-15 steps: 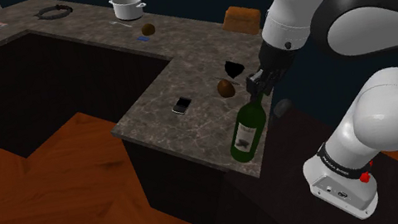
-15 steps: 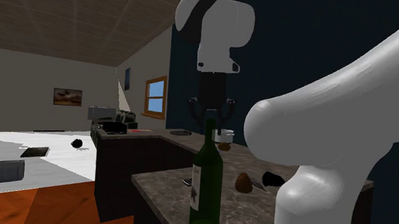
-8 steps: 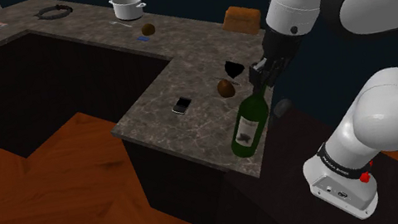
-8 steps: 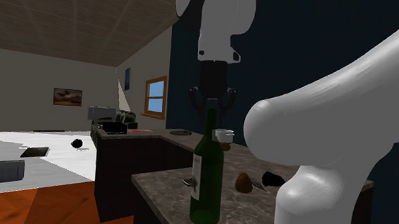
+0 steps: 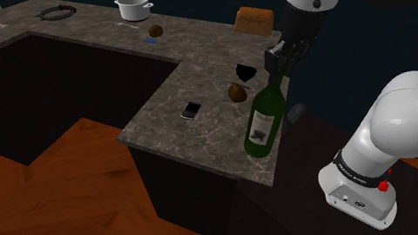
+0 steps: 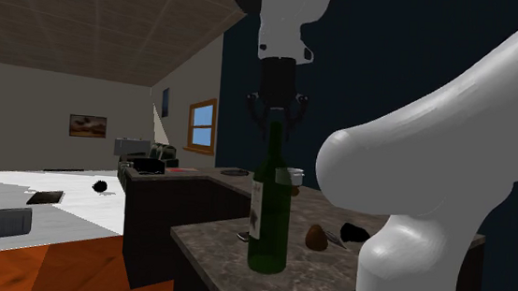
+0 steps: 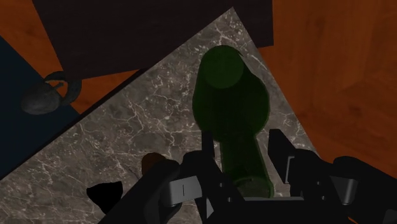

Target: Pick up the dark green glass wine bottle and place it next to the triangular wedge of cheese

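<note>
A dark green wine bottle (image 5: pixel 259 125) with a pale label hangs upright just above the near corner of the marble counter (image 5: pixel 164 120). My gripper (image 5: pixel 276 67) is shut on its neck from above. In the second exterior view the bottle (image 6: pixel 269 216) hangs under the gripper (image 6: pixel 276 122). In the wrist view the fingers of the gripper (image 7: pixel 242 146) clasp the green neck of the bottle (image 7: pixel 232 102). A dark triangular wedge (image 5: pixel 246 71) lies on the counter just beyond the bottle, also seen as a black wedge (image 7: pixel 105 191) beside the gripper.
A brown round thing (image 5: pixel 236 92) lies between wedge and bottle. A small dark flat object (image 5: pixel 190 111) sits to the shoulder view's left of them. A bread loaf (image 5: pixel 254 18), a white pot (image 5: pixel 134 8) and a brown ball (image 5: pixel 156 30) stand farther back. The counter edge is close by.
The gripper has risen with the bottle in it, and the bottle's base has come up off the counter. The arm's upper links have moved upward too.
</note>
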You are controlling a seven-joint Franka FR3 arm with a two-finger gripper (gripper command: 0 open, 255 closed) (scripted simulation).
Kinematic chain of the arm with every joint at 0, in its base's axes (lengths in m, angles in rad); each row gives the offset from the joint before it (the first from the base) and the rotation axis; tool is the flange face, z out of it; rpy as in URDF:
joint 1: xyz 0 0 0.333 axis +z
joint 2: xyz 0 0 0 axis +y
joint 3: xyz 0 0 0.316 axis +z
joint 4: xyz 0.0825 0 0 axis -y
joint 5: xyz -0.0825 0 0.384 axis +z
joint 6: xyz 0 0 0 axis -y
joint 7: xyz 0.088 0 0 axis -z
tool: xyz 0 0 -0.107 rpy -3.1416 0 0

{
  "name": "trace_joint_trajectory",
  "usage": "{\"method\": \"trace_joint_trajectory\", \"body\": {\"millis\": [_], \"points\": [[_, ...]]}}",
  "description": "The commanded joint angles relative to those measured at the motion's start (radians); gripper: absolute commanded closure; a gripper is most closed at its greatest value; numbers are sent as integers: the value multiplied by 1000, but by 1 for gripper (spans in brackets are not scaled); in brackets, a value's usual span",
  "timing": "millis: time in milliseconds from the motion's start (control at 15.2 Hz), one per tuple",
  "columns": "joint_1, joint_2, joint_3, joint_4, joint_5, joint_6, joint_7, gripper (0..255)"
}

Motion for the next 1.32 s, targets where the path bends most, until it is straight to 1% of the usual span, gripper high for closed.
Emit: {"method": "trace_joint_trajectory", "body": {"millis": [0, 1254], "points": [[-4, 6, -7, 30, -7, -24, -2, 255], [-37, 101, -51, 334, -56, -233, -4, 255]]}}
